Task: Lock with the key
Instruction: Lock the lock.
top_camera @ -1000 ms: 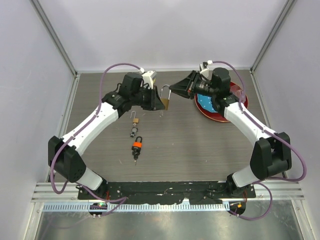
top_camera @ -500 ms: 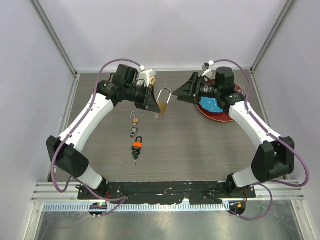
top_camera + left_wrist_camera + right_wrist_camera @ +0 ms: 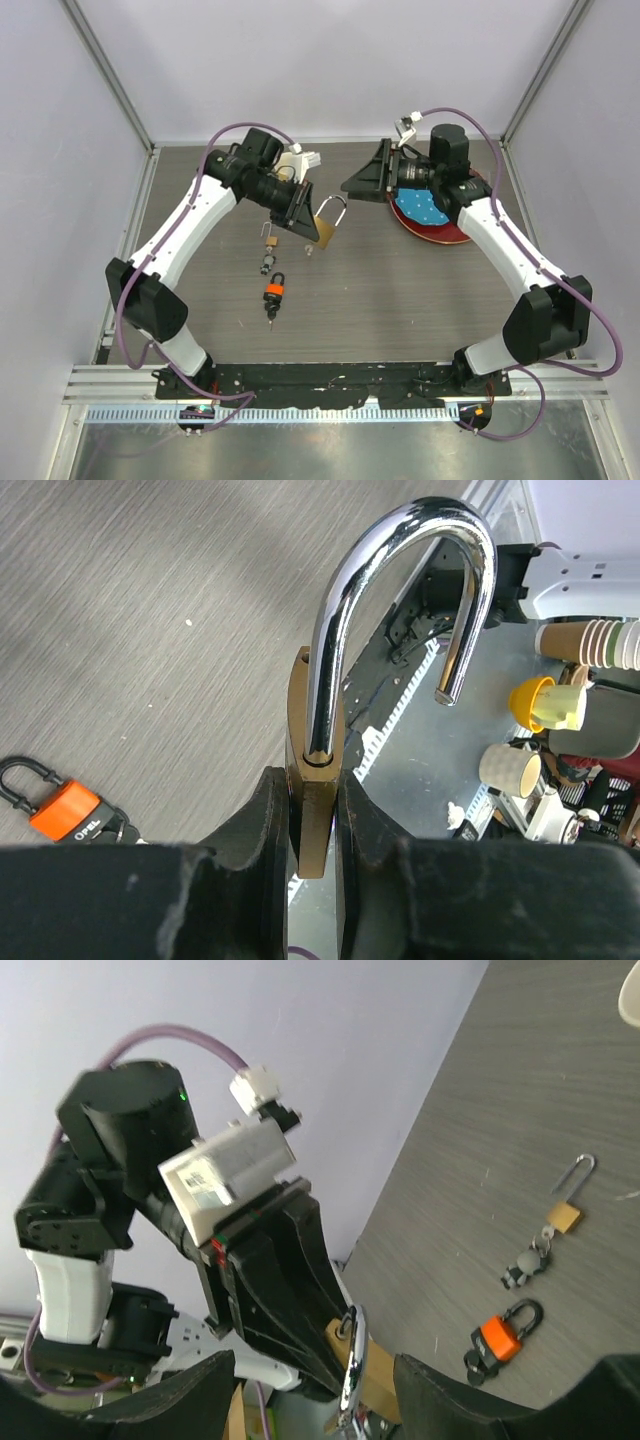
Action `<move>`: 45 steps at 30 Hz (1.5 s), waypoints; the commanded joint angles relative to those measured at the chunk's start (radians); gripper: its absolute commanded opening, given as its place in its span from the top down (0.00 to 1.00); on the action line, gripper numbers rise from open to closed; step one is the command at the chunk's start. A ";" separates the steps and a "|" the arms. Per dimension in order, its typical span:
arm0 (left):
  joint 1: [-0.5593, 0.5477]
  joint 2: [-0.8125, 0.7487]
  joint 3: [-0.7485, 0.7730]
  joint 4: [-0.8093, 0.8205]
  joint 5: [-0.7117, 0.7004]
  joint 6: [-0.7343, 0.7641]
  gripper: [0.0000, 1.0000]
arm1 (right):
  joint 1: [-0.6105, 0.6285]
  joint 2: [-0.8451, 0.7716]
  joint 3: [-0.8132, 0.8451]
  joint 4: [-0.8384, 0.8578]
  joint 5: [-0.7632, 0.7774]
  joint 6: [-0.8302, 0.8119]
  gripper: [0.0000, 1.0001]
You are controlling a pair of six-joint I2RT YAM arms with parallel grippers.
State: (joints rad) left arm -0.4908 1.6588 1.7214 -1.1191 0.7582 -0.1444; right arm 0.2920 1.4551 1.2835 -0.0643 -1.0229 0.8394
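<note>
- The table (image 3: 400, 300) carries some of what you see. The big brass padlock (image 3: 325, 228) hangs above its middle, a little toward the back wall. Every place below is given from that lock.
- Your left arm (image 3: 190, 235) reaches the lock from its left side. Your right arm (image 3: 500, 245) comes in from its right.
- The red plate (image 3: 455, 237) lies on the table well to the right of the lock, under the right arm. A blue dotted piece (image 3: 420, 208) lies on it.
- The right gripper (image 3: 350, 185) hovers just right of the lock and a bit farther back. Its fingers are spread wide with nothing between them, and they are not touching the lock.
- The left gripper (image 3: 303, 213) pinches the lock's body from both sides. The shackle points away from the fingers.
- The lock's shackle (image 3: 400, 570) stands open, with its free end out of the body.
- The orange padlock (image 3: 275, 292) lies on the table to the near left of the brass lock, well apart from it.
- A small bunch of keys (image 3: 266, 265) lies between the orange padlock and the brass lock's left side.
- A little brass padlock (image 3: 270, 240) lies just left of the big one, on the tabletop beside the keys.
</note>
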 commanded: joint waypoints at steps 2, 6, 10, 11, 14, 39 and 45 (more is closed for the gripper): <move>-0.003 -0.001 0.102 0.007 0.122 0.014 1.00 | 0.045 0.027 0.108 -0.237 0.000 -0.196 0.30; -0.015 0.002 0.104 0.019 0.125 -0.003 1.00 | 0.082 0.054 0.143 -0.284 0.004 -0.233 0.33; -0.015 -0.004 0.093 0.041 0.150 -0.015 1.00 | 0.119 0.085 0.154 -0.282 0.004 -0.232 0.51; -0.015 -0.002 0.093 0.041 0.148 -0.015 1.00 | 0.124 0.088 0.154 -0.281 0.006 -0.233 0.53; -0.015 -0.001 0.098 0.033 0.151 -0.012 1.00 | 0.136 0.097 0.146 -0.261 0.003 -0.223 0.63; 0.001 -0.022 0.095 0.143 0.083 -0.078 0.84 | 0.136 0.007 -0.018 0.236 0.113 0.187 0.98; 0.049 -0.070 0.044 0.365 0.040 -0.214 0.43 | 0.092 -0.032 0.003 0.238 0.182 0.262 0.98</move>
State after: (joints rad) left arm -0.4671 1.6699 1.7691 -0.9771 0.7998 -0.2375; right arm 0.4107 1.5158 1.2388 0.0593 -0.9134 1.0084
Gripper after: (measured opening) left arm 0.484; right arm 0.160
